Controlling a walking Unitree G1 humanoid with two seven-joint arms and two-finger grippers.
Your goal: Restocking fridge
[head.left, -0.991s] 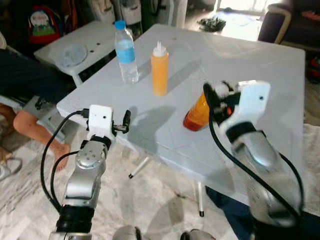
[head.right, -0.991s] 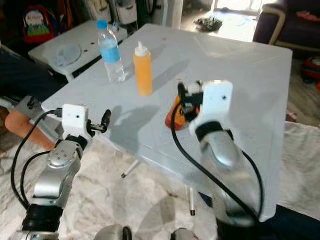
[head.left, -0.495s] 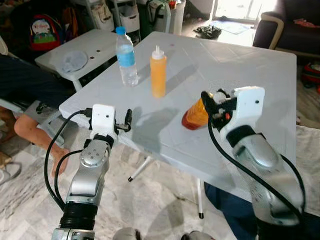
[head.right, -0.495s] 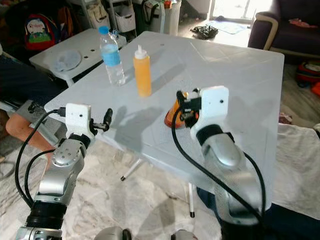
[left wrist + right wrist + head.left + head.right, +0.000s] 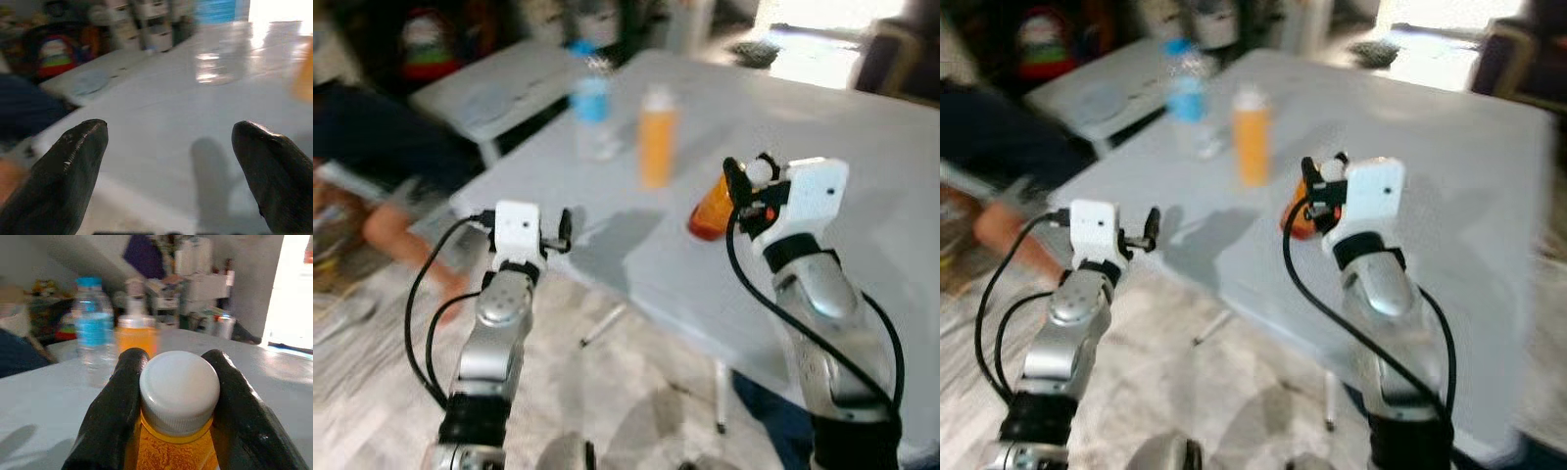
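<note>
The orange bottle (image 5: pixel 177 431) is pinched at its neck by the right pincer (image 5: pixel 177 396), with one black finger on either side just under the white cap (image 5: pixel 179 384). In the head views the bottle (image 5: pixel 713 208) sits at centre right of the frame, tilted, its long axis leaning from the cap at the pincer (image 5: pixel 751 181) down and to the left toward the table (image 5: pixel 862 147). Whether its base touches the table cannot be told through the blur. The bottle is already held by the right arm, so the coming move likely depends on that tilt: the bottle would need to be lifted clear and carried off toward a fridge.

The bottle is clear plastic filled with orange liquid, with a ribbed white screw cap.

The left pincer (image 5: pixel 168 161) is spread wide and holding nothing, pointing at the near table edge at centre left of the head view (image 5: pixel 565 227). It is well apart from the bottle.

Further up the frame two more items stand upright on the table: an orange squeeze bottle (image 5: pixel 657 137) and, to its left, a water bottle (image 5: pixel 591 108) with a blue cap and label. The water bottle is nearer the left arm than the right. A person's leg (image 5: pixel 406 230) is seen at the left edge, blurred.
</note>
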